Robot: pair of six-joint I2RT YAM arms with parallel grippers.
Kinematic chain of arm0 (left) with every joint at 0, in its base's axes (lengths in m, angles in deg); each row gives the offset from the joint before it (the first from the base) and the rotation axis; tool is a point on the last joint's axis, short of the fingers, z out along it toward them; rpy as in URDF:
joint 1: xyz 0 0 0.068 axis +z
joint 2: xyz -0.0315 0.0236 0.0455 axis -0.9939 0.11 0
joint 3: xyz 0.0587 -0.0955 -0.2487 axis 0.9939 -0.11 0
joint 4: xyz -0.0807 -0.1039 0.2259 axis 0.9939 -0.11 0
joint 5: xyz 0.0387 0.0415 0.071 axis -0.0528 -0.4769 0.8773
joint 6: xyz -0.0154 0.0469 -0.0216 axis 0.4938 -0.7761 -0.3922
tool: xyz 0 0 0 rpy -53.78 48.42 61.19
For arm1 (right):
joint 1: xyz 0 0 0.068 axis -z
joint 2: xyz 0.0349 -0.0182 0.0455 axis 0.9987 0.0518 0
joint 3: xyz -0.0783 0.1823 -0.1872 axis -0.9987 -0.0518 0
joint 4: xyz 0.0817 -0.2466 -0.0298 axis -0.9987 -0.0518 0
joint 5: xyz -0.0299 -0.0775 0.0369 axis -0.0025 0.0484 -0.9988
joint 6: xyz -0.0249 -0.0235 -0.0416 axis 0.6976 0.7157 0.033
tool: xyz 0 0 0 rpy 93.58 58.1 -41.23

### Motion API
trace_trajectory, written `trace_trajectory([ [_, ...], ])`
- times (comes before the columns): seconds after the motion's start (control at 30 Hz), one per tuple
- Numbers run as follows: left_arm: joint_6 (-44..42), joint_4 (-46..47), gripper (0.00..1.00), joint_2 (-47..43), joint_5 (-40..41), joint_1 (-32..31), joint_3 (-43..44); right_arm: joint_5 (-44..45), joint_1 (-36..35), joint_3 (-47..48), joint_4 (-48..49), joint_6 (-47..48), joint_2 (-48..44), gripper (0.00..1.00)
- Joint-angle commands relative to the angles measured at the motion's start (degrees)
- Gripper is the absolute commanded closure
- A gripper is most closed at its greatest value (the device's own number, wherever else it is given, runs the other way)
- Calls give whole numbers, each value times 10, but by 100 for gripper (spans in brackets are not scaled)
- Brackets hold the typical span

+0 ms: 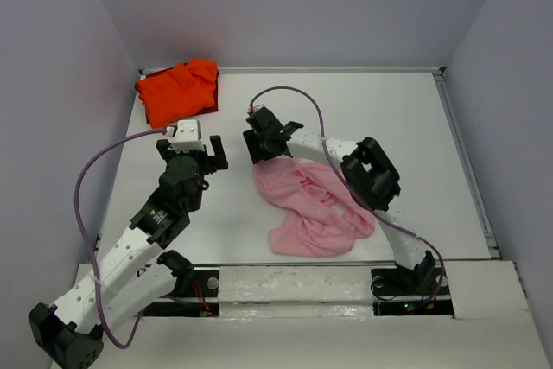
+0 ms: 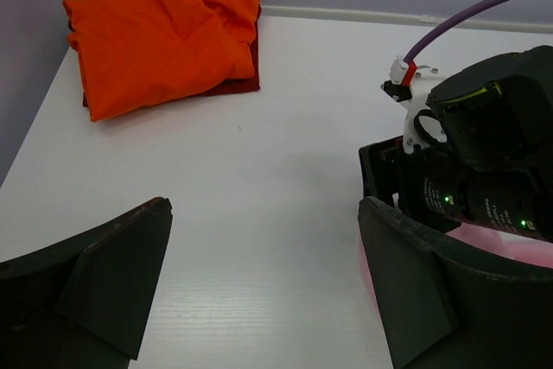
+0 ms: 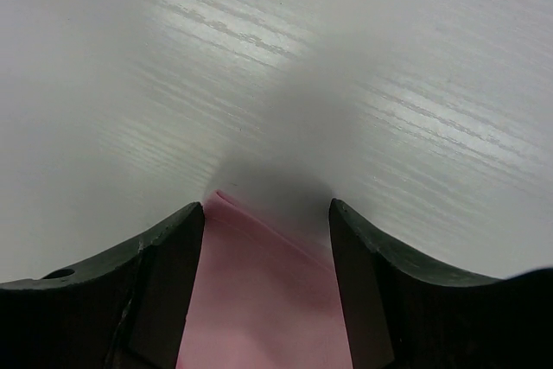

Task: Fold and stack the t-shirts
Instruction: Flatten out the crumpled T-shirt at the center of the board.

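The light pink t-shirt (image 1: 311, 213) lies crumpled in the middle of the table, in front of the right arm. My right gripper (image 1: 257, 155) is down at its far left corner. In the right wrist view the jaws (image 3: 266, 222) stand apart with the pink corner (image 3: 259, 300) lying between them, so it is open around the cloth. The orange-red t-shirt (image 1: 177, 91) lies roughly folded at the back left corner; it also shows in the left wrist view (image 2: 164, 41). My left gripper (image 1: 190, 143) is wide open and empty (image 2: 263, 283) over bare table between the two shirts.
The right arm's wrist (image 2: 467, 170) with its purple cable is close to the right of my left gripper. Grey walls enclose the white table (image 1: 363, 118) at the back and both sides.
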Motion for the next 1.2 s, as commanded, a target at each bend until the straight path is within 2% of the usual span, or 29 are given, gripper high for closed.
trace_trajectory([
  [0.0, 2, 20, 1, -2, 12, 1, 21, -24, -5, 14, 14, -2, -8, 35],
  [0.27, 7, 15, 1, -1, 15, 9, 23, -46, -5, -11, 21, -11, -21, 36],
  [0.67, 7, 13, 1, 0, 12, 15, 25, -90, -21, -61, 49, -33, -12, 51],
  [0.7, 7, 13, 1, 1, 10, 17, 25, -92, -27, -66, 51, -34, -12, 58],
  [0.8, 7, 13, 1, 1, 10, 16, 24, -100, -27, -83, 58, -41, -9, 65],
  [1.03, 7, 13, 1, 3, 7, 18, 24, -105, -27, -107, 69, -45, -12, 100],
  [1.17, 7, 13, 1, 3, 7, 18, 24, -92, -27, -115, 69, -38, -26, 100],
])
